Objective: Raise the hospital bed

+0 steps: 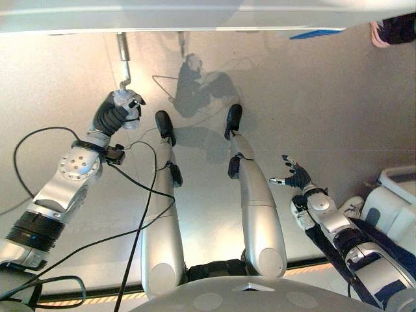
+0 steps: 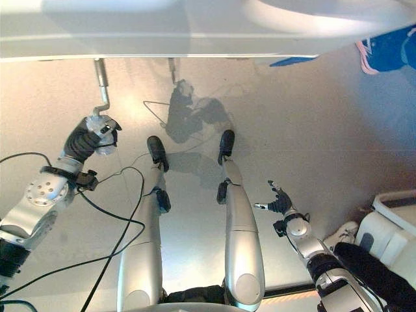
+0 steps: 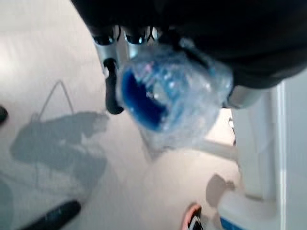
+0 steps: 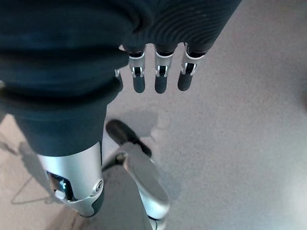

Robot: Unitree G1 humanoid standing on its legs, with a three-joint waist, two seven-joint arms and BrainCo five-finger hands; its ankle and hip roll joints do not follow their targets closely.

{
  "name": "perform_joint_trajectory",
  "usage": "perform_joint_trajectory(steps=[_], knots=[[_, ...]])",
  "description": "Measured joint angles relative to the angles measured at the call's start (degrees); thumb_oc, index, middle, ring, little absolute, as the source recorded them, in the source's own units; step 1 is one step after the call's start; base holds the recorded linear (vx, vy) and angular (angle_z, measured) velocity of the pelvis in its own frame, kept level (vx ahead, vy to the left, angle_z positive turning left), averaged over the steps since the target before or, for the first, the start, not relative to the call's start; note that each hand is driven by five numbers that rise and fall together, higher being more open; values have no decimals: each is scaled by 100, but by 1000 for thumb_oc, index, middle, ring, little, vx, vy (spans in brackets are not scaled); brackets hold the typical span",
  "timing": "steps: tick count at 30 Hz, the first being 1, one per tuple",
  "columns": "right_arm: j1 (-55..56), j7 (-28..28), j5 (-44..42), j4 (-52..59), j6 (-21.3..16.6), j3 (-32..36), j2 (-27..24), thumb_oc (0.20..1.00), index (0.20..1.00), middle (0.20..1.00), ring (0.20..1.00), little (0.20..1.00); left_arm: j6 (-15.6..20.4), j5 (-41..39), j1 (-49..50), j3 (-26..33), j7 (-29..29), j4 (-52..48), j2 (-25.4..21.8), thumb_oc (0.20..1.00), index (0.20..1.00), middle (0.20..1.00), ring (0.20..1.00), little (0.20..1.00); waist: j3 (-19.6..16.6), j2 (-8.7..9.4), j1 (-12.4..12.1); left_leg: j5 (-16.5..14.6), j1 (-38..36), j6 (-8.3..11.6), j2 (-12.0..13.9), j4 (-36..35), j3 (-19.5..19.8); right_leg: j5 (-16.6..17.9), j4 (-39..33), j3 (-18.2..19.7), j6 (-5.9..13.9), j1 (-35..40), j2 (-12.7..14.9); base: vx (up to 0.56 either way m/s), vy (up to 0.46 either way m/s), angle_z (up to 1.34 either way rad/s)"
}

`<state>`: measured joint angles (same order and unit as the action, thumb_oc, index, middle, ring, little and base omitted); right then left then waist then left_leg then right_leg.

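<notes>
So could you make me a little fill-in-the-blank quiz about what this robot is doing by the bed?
1. The left robot hand is curled round the ____ handle of the crank.
2. The crank hangs from under the ____.
3. The right robot hand holds ____, fingers spread.
4. A person's shoe shows on the robot's ____ side.

Missing words: blue; bed; nothing; right

A pale grey floor [image 1: 325, 117] spreads under everything, smooth and slightly glossy. At the far right a person's shoe [image 2: 383, 51] stands on it, blue with a pink-and-white sole; from the other eye it looks dark with a pink edge. Low at the right sits a white moulded piece of equipment [image 1: 393, 208] with rounded corners, resting on the floor.
</notes>
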<state>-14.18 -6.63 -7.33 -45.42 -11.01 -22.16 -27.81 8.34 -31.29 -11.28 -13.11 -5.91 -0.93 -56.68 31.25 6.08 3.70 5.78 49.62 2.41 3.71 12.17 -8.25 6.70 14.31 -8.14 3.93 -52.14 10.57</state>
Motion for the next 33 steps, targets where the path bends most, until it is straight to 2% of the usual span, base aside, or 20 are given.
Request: perform_joint_trajectory(steps=[6, 16, 19, 21, 25, 29, 33], knots=[[16, 27, 12, 28, -3, 53, 18, 1000, 1000, 1000, 1000, 1000, -1, 7, 306, 325, 142, -103, -2, 200, 200, 200, 200, 200, 14, -27, -7, 15, 0, -18, -7, -4, 129, -124, -1, -212, -9, 147, 31, 23, 98, 12], [16, 26, 121, 66, -5, 100, 10, 1000, 1000, 1000, 1000, 1000, 45, 238, 378, 611, -2, 53, 518, 200, 200, 200, 200, 200, 3, -54, -33, -7, 2, 7, 9, -2, 230, -204, -6, -378, -12, 243, 35, 41, 111, 5], [17, 24, 143, 71, -5, 116, -24, 1000, 1000, 1000, 1000, 1000, 308, 706, 62, 614, -227, 666, 948, 200, 200, 200, 200, 200, -9, -154, -85, -45, 100, 52, 50, 112, 234, -195, -50, -432, -24, 263, 8, 48, 108, 3], [12, 22, 165, 67, -5, 127, -34, 1000, 1000, 1000, 1000, 1000, 408, 947, -203, 607, -330, 1032, 1044, 200, 200, 200, 200, 200, -16, -174, -176, -92, 201, 76, 100, 206, 226, -170, -130, -469, -56, 260, -51, 31, 80, -1], [-33, -13, 165, 46, -7, 143, -53, 1000, 1000, 1000, 1000, 1000, 512, 1254, -706, 537, -769, 1770, 1196, 200, 200, 200, 200, 200, -19, -186, -166, -157, 445, 53, 176, 385, 221, -84, -263, -495, -70, 193, -123, 42, 75, -1], [-114, -31, 163, 18, -14, 86, -86, 1000, 1000, 1000, 1000, 1000, 475, 1258, -1535, 294, -1089, 2735, 1335, 200, 200, 200, 200, 200, -21, -184, -118, -207, 738, 21, 215, 581, 229, -20, -338, -508, -44, 77, -151, 19, 26, 2], [-418, -116, 141, 46, -27, -176, -61, 1000, 1000, 1000, 1000, 1000, 351, 1251, -2393, -143, -1428, 3673, 1452, 200, 200, 200, 200, 200, -40, -114, 158, -242, 1010, -63, 232, 760, 220, 163, -563, -492, 17, 26, -208, 7, 18, 2]])
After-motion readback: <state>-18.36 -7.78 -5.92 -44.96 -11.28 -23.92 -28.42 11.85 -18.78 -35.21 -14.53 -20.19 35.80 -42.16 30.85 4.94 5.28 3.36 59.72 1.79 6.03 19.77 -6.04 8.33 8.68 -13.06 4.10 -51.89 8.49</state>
